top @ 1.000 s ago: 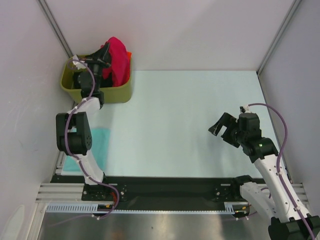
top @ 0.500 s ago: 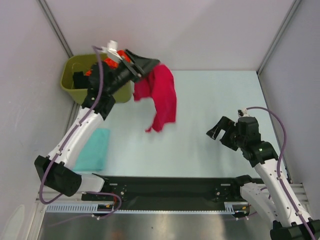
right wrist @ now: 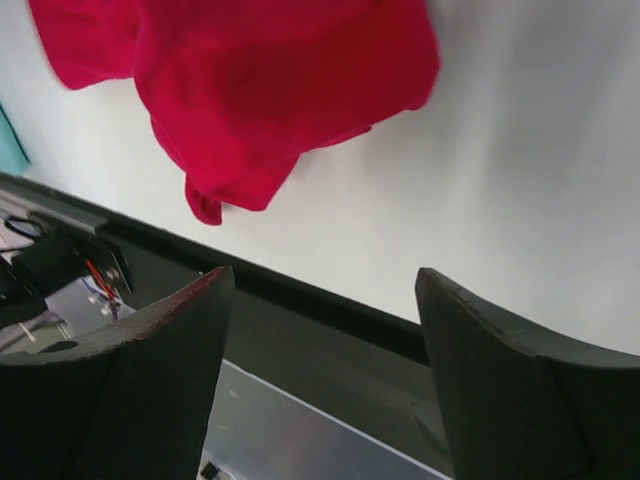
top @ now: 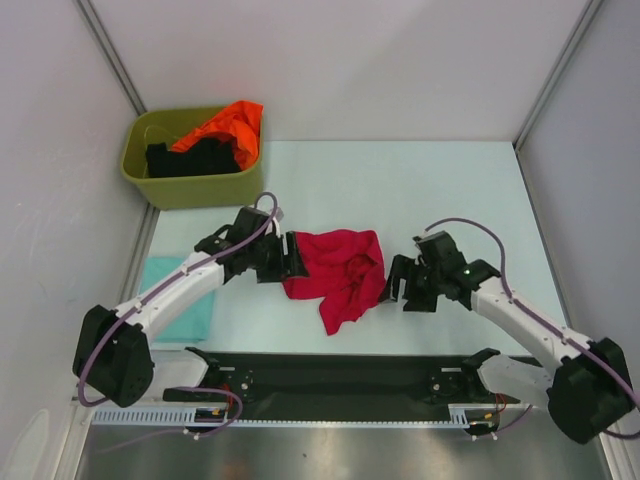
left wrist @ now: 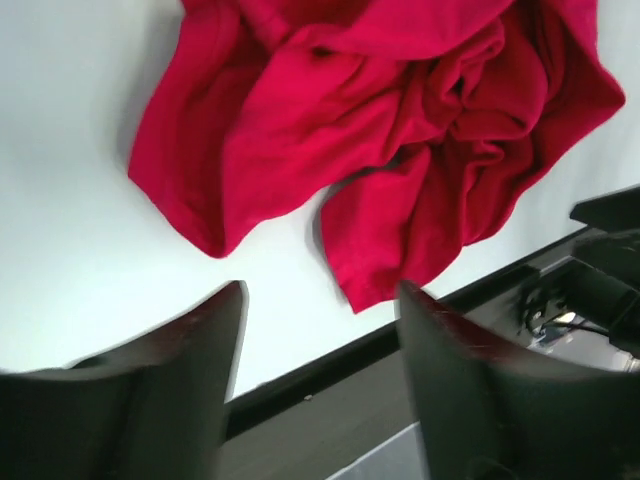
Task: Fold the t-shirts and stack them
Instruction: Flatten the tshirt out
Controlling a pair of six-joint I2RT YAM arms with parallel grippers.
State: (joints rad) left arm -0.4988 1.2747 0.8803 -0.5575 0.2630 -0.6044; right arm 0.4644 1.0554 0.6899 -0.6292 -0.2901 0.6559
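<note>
A crimson-red t-shirt (top: 337,273) lies crumpled on the table near the front middle; it also fills the top of the left wrist view (left wrist: 380,130) and the right wrist view (right wrist: 250,90). My left gripper (top: 291,256) stands open at the shirt's left edge, nothing between its fingers (left wrist: 160,400). My right gripper (top: 394,283) is open at the shirt's right edge, also empty. A pale teal t-shirt (top: 180,298) lies folded at the front left. Orange (top: 228,127) and black (top: 190,158) t-shirts sit in the tub.
The olive-green tub (top: 195,185) stands at the back left corner. A black rail (top: 340,375) runs along the table's near edge, close in front of the red shirt. White walls enclose the table on three sides.
The left arm swung the red shirt out of the tub to the front middle and let it go, its jaws opening. The right arm moved left to the shirt's right edge.
</note>
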